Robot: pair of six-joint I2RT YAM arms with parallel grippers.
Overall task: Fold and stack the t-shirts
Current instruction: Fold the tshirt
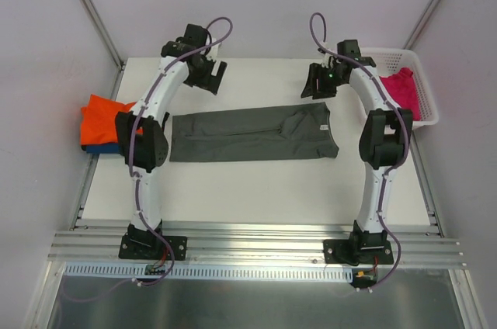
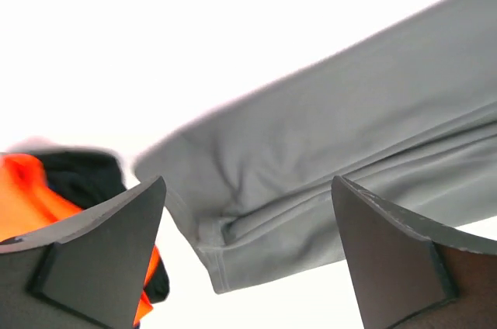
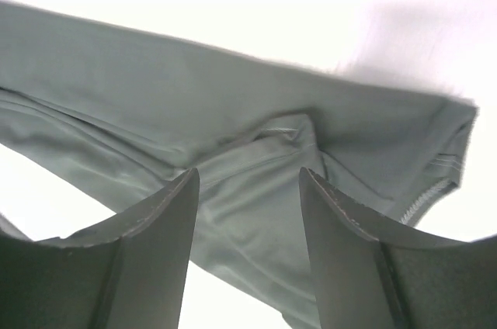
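Note:
A dark grey t-shirt (image 1: 252, 133) lies across the middle of the table as a long, narrow folded strip. At the left edge an orange t-shirt (image 1: 101, 116) rests on a blue one (image 1: 101, 147). A magenta pink t-shirt (image 1: 402, 88) sits in the basket. My left gripper (image 1: 211, 77) hangs open near the strip's left end, and its wrist view shows the grey hem (image 2: 256, 244) below the open gripper (image 2: 247, 185), with orange cloth (image 2: 31, 197) to the left. My right gripper (image 1: 318, 81) hangs open near the strip's right end. Grey folds (image 3: 155, 96) lie under that gripper (image 3: 248, 174), apart from the fingers.
A white mesh basket (image 1: 429, 100) stands at the table's far right corner, close to the right arm's elbow. The white table (image 1: 256, 197) ends at an aluminium rail near the arm bases. Slanted frame posts rise at both far corners.

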